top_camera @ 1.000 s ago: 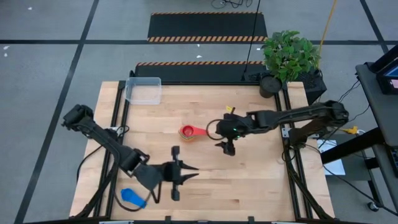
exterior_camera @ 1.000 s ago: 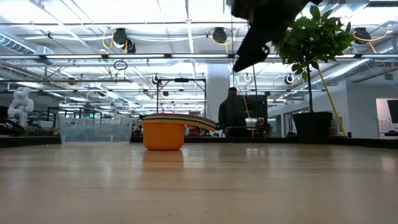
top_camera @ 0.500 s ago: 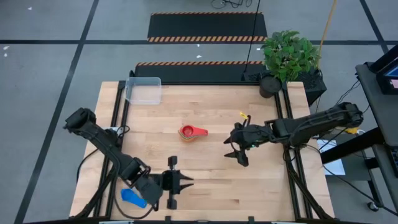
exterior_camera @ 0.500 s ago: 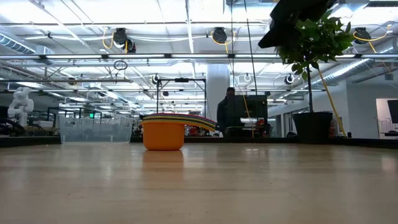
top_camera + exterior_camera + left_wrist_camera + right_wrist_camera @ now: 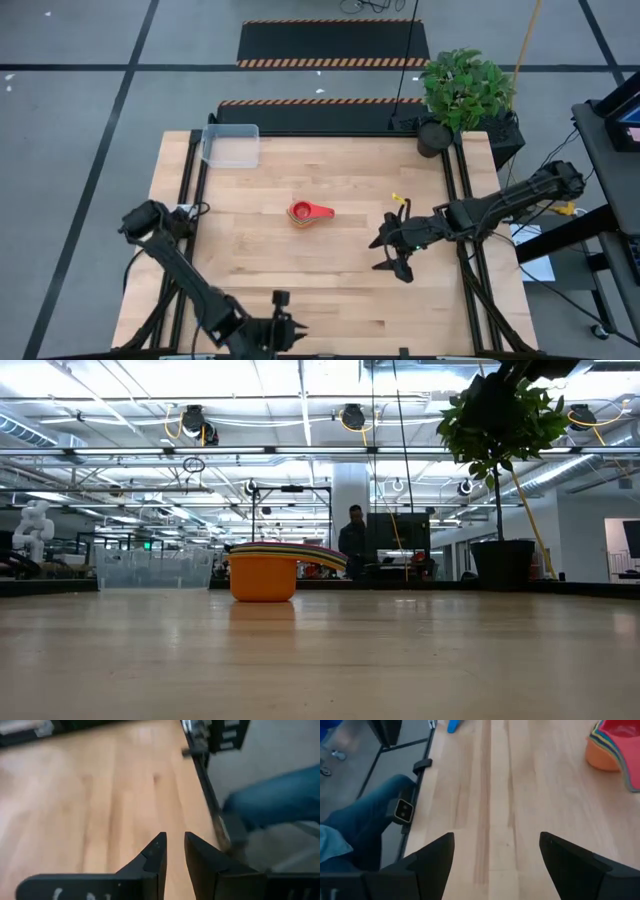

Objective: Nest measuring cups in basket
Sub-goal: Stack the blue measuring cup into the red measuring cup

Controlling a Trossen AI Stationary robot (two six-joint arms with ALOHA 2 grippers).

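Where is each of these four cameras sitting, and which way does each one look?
High view: above, looking straight down on the table, both arms, the clear basket.
Low view: at tabletop height, looking level at the stacked measuring cups; the right gripper shows at the top edge.
Left wrist view: on the left arm, past the left gripper, its fingers nearly together, at bare wood.
Right wrist view: on the right arm, past the open right gripper.
Shared: high, low and right wrist views show the cups.

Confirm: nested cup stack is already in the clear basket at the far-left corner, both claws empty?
Not quite. The high view shows the nested cup stack sitting on the bare table near its middle, apart from the clear basket, which is at the far-left corner. The rest holds: the left claw and the right claw are both empty.
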